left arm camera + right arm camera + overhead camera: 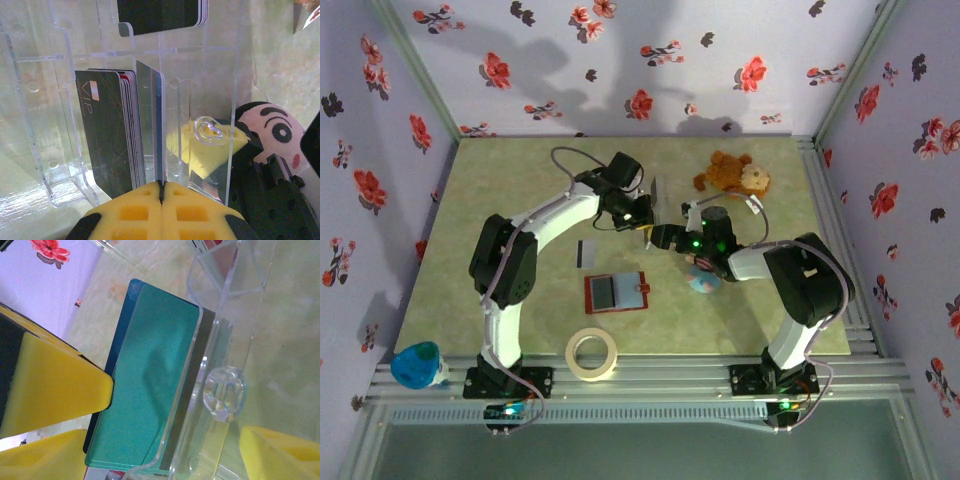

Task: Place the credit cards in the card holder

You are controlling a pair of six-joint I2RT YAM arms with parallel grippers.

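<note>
While cards are being drawn from storage: both arms are brought together over the middle of the pale green table, at the clear plastic slotted stand.
Left pincer: clenched, with the yellow pads pressed flat together. A thin blue-edged card runs edge-on into the seam and is judged to be pinched there.
Right pincer: released, with the jaws set wide on either side of the stand. One pad is seen at the edge of a flat teal plastic card in a slot; a firm hold cannot be told.
Credit cards: a stack of thin dark rectangular plastic credit cards is kept upright in the stand. One loose light grey card with a dark stripe is laid flat on the table.
Card holder: the small red folding card holder is laid open nearer the arm bases, just beside the loose light grey card and apart from both pincers.
Done: little, it is judged. One dark card can be made out in the left side, though the view is too small for certainty.
Left: nearly every card is yet to be carried over and slid in.
</note>
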